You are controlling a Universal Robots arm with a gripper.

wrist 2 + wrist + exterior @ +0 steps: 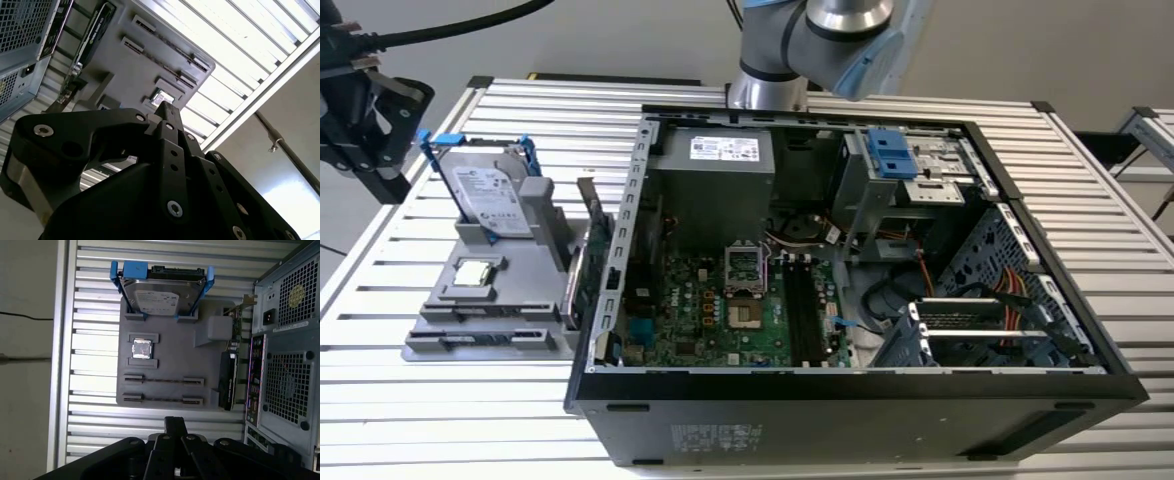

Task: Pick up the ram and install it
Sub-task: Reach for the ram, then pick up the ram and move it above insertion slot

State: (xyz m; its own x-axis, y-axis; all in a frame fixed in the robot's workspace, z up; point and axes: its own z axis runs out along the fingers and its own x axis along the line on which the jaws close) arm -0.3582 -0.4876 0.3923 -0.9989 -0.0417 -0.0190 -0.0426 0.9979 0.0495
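Slatted aluminium table [480,400], read from the exterior view's left. Gripper [175,422] hangs off the tray's outer edge; clenched, empty. Grey tray [434,345] stands parts up, probably for grabbing from above: hard drive [491,200], processor chip [476,271], ram [163,381] edge-up in its cradle, apart from the gripper. Expansion card [225,385] stands between tray and open computer case [854,400], likely crowding that side.
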